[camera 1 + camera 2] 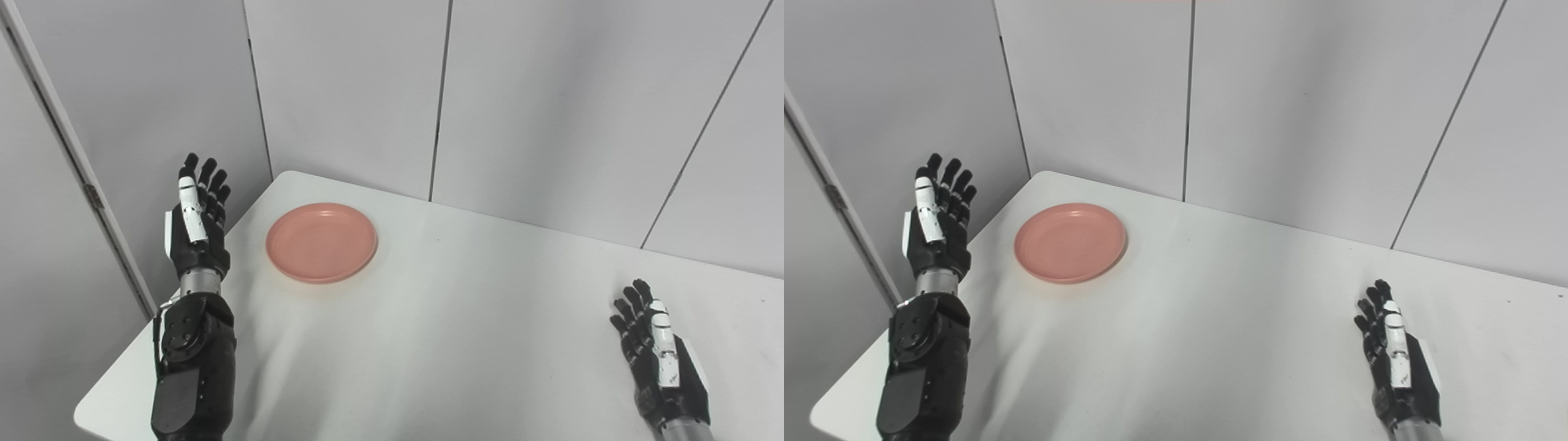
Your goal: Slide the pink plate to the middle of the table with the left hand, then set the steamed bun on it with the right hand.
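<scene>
Table (465, 318): white, sitting against grey panels.
Plate (321, 242): pink, lying just right of my left hand (199, 226), awaiting a sideways push.
Left hand: hovering wide, empty.
Right hand (658, 352): waiting, fingers apart.
Bun: not showing anywhere.

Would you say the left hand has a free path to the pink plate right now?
Probably yes: the open left hand is raised just beside the pink plate, and nothing lies on the table between them.

Empty pink plate (321, 242) lies flat, far-left on table (465, 318).
</scene>
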